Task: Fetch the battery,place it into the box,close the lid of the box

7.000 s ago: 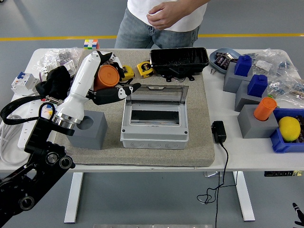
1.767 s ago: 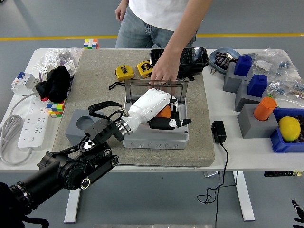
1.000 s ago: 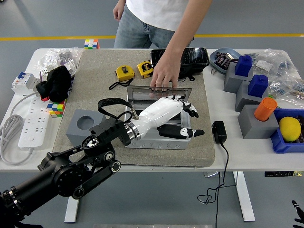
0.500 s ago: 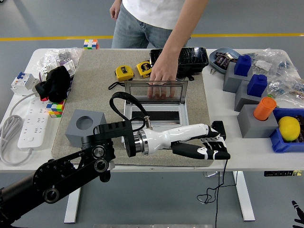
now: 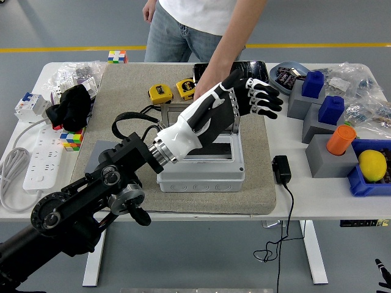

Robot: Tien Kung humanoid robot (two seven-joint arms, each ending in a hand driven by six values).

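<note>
The grey box (image 5: 201,179) sits mid-mat with its clear lid (image 5: 236,122) standing upright at the back. My left hand (image 5: 253,97) hovers over the lid's top right, its black-tipped fingers (image 5: 269,105) spread and empty. The white forearm (image 5: 189,128) crosses over the box and hides most of its inside, so no battery shows there. A person's arm (image 5: 227,43) reaches down from the far side; its hand is hidden behind mine at the lid. Another orange battery (image 5: 341,139) stands in a grey block at the right.
An empty grey holder block (image 5: 91,162) sits left of the box. Two yellow tape measures (image 5: 157,93) and a black tray (image 5: 261,68) lie behind it. A black power adapter (image 5: 281,168) is just right of the mat. Blue-topped blocks (image 5: 313,85) and a lemon (image 5: 371,163) stand at the right.
My left hand has swung up from the box's front right corner to the top of the lid, fingers still spread. The person's hand stays at the lid.
</note>
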